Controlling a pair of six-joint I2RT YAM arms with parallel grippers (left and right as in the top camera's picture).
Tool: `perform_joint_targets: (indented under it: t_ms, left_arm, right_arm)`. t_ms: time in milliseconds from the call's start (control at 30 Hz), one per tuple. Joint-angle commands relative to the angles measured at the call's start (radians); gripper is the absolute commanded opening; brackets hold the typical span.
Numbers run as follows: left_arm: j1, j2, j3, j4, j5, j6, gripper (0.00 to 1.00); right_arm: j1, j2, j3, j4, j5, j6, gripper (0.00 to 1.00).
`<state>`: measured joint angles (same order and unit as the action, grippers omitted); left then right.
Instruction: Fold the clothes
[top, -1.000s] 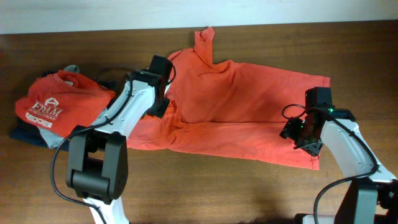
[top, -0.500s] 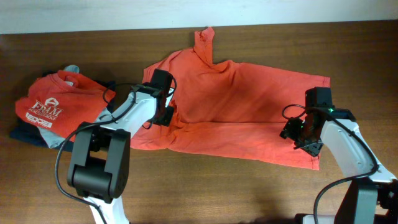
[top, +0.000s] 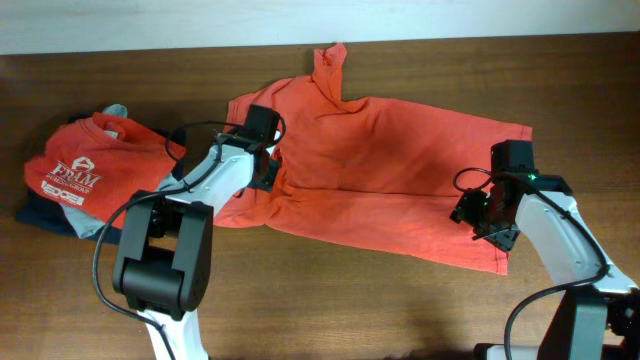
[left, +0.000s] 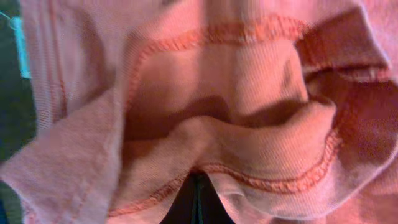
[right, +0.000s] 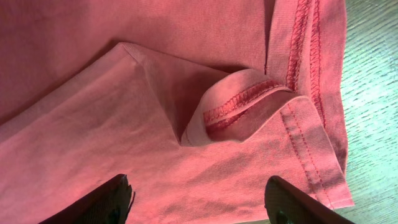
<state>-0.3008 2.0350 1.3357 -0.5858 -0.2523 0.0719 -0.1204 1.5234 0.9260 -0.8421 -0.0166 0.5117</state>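
T-shirt (top: 400, 165) lying spread across table (top: 330, 315) | left gripper (left: 196, 202) pinching bunched cloth at T-shirt's left side, jaws pressing together | right gripper (right: 199, 208) hovering, jaws standing spread, over the curled hem corner at right end | FRAM tee (top: 90, 165) sitting on pile, far left

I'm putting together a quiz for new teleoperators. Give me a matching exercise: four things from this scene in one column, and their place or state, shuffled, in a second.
Things:
1. coral T-shirt
2. FRAM tee
3. left gripper
4. right gripper

Place or state:
A. open above a folded-over hem corner
B. lying on top of darker garments
C. shut on bunched fabric
D. spread wide over the table

Pairs: 1-D, 2-B, 3-C, 4-A
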Motion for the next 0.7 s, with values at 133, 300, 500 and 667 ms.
perform_joint_targets:
  t_ms: [133,300,500,667]
  left_arm:
    - [0.003,0.008,0.052,0.042,-0.126,0.035,0.01]
    - [0.002,0.008,0.07,0.102,-0.203,0.048,0.02]
    - [0.0,-0.003,0.149,-0.056,-0.188,0.068,0.06]
    - [0.0,-0.016,0.184,-0.254,-0.048,0.0,0.13]
  right_arm:
    - [-0.005,-0.008,0.016,-0.016,0.006,-0.011,0.74]
    - [-0.005,0.01,0.013,-0.063,0.005,-0.01,0.78]
    - [-0.005,0.045,0.013,-0.126,-0.023,-0.007,0.8]
    - [-0.005,0.056,0.005,-0.147,-0.027,-0.011,0.8]
